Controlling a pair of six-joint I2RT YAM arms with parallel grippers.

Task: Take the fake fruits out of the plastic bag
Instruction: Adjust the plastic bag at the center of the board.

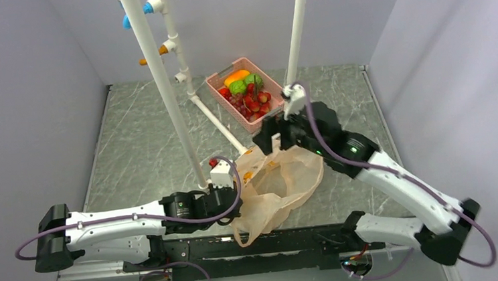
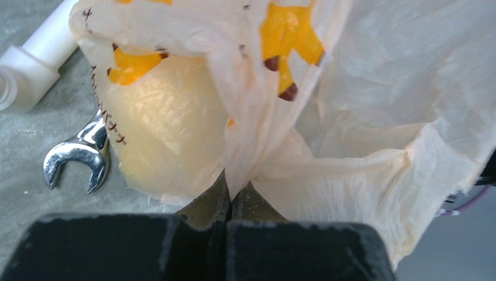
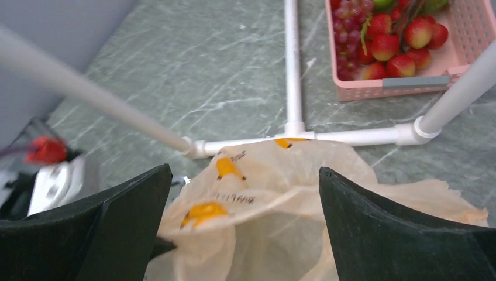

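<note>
The left claw (image 2: 229,196) is closed and pinches a fold of the thin translucent peach-beige plastic bag (image 2: 362,117) between its two black fingers (image 2: 202,205). Just behind this fold the layered film of the bag makes a rounded yellowish shape. Beside the bag, on the left in the left wrist view, a shiny metal open-end wrench (image 2: 79,155) lies flat on the grey marble-pattern desk (image 1: 139,142).

The right claw (image 3: 245,228) is wide open and holds nothing. It hangs over the far side of the bag, with one finger on each side of the crumpled top. The bag lies on the desk between the two arms, near the front edge, and its far edge touches the white plastic pipe frame (image 3: 292,70). Beyond the pipe stands a pink slotted plastic basket (image 3: 398,82). In it lie a bunch of small red-purple grapes (image 3: 348,29) and several red strawberry-like fruits (image 3: 403,50), well apart from the bag.
</note>
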